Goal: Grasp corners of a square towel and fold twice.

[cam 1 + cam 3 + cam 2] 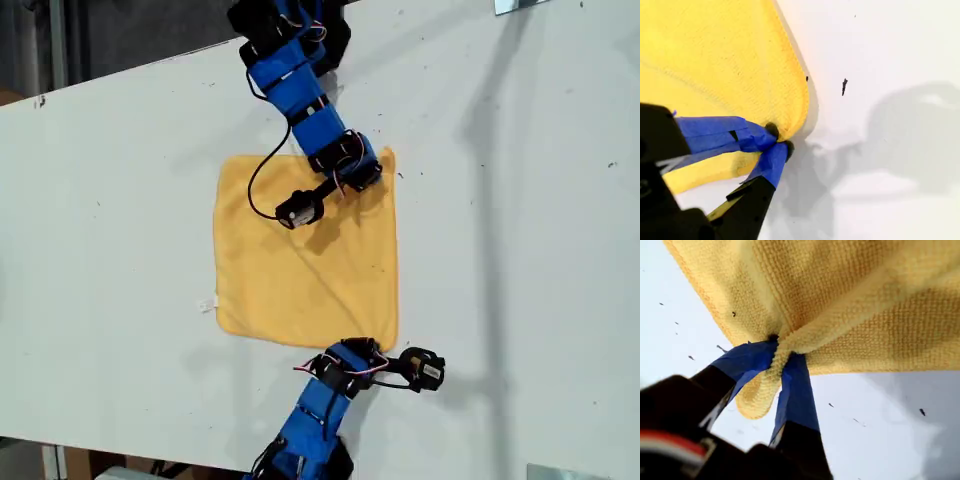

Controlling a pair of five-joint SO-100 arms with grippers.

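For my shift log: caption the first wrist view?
My first gripper pinching a bunched corner of the yellow towel above the white table.

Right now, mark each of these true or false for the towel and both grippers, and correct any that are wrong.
1. My first gripper is shut on a corner of the towel. True.
2. My second gripper is open and clear of the cloth. False: it pinches a towel corner.
3. The towel is already folded in half. False: it lies spread as a square.
4. A small white tag shows on the towel's edge at the exterior view's left. True.
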